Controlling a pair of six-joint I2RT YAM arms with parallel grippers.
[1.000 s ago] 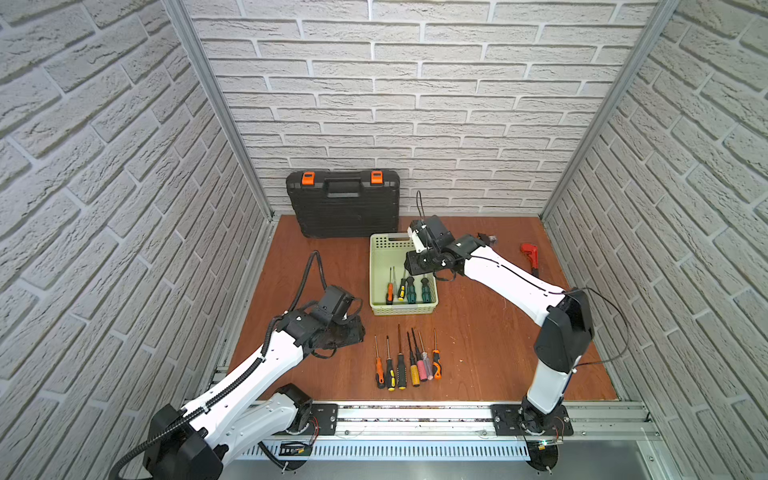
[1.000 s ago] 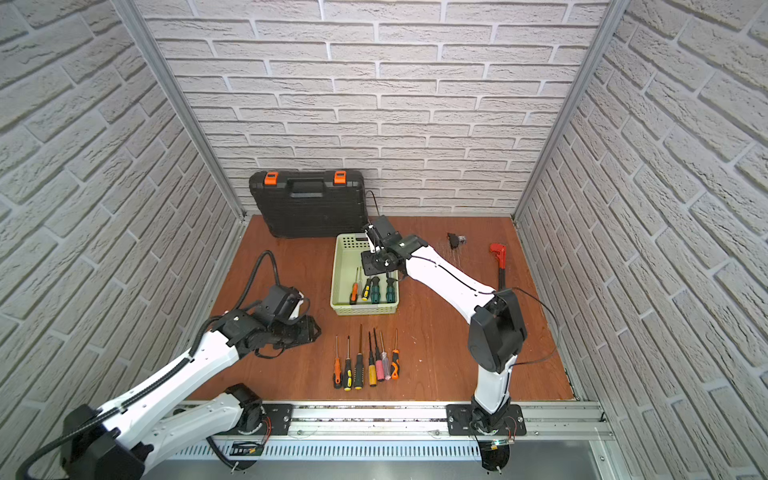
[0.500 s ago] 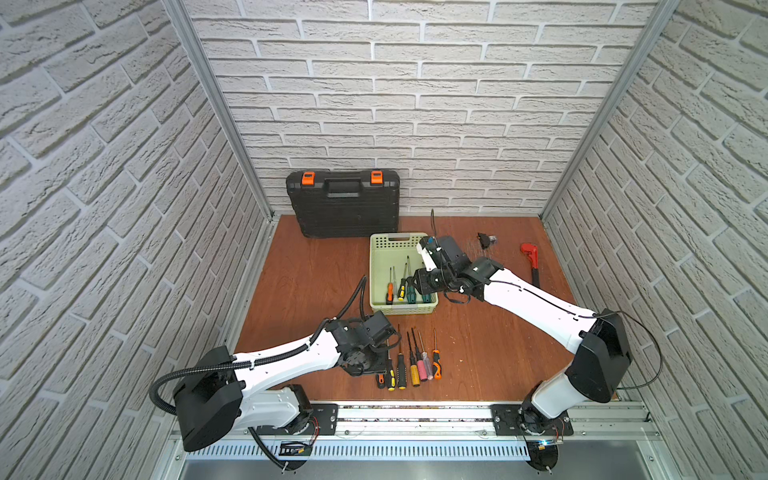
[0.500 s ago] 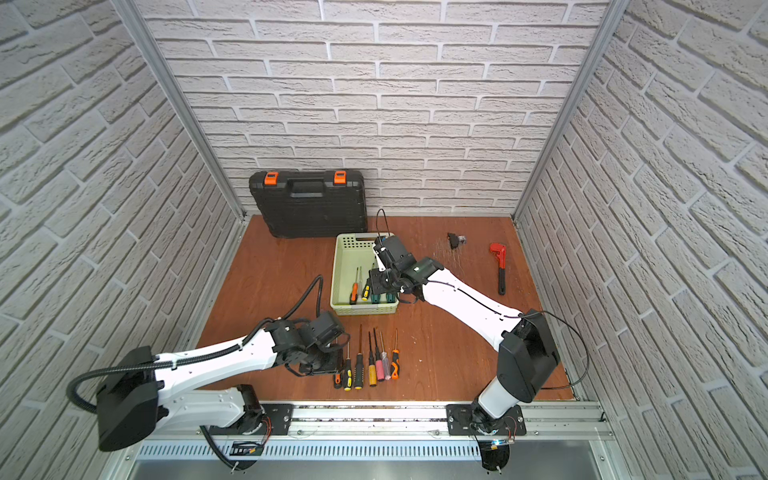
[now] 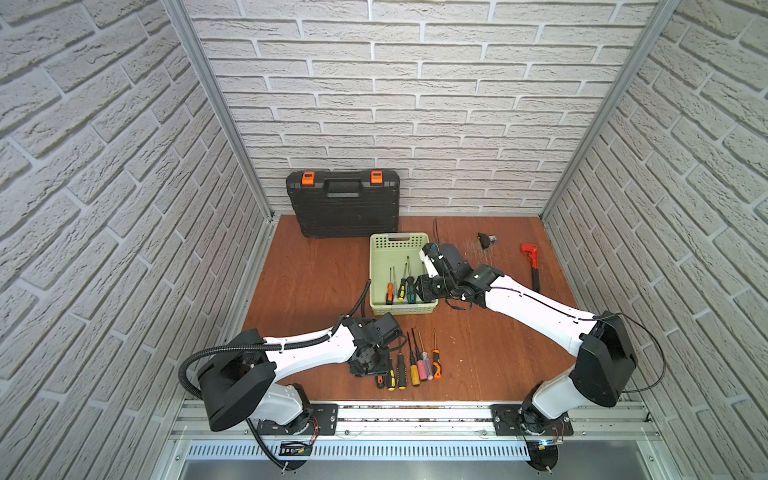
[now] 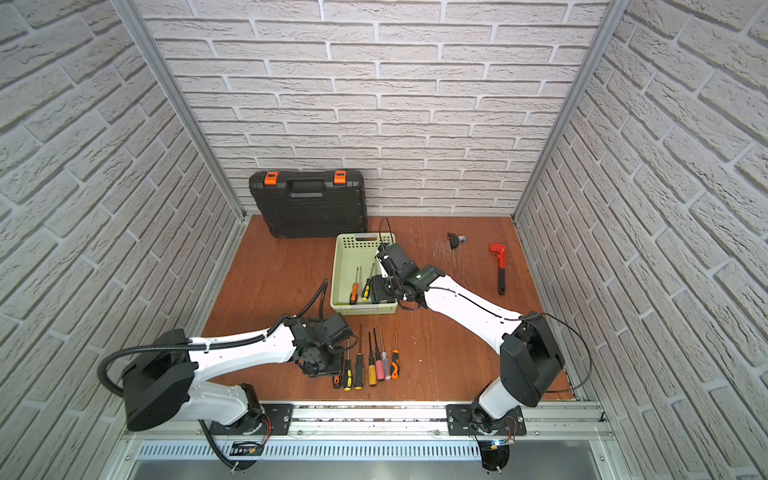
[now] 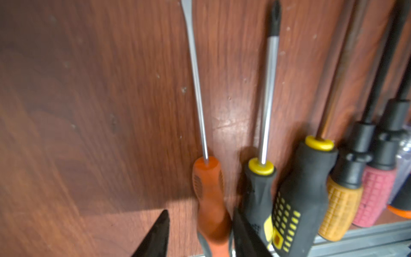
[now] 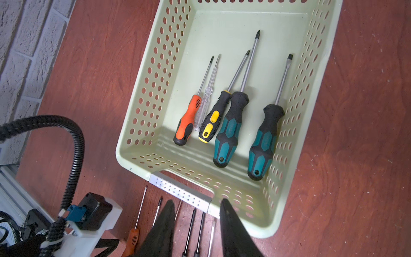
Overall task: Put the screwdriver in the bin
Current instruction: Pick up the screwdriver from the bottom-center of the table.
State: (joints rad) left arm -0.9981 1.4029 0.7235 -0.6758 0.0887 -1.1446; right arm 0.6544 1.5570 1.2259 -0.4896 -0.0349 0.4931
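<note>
Left jaws now lower, astride orange screwdriver, gap on one side.

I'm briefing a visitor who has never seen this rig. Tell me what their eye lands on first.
The pale green bin mid-table, with five screwdrivers lying inside. Then the row of screwdrivers near the front rail, where the left tool straddles the orange-handled one at its end. Behind, a black toolcase stands against the brick wall.
</note>
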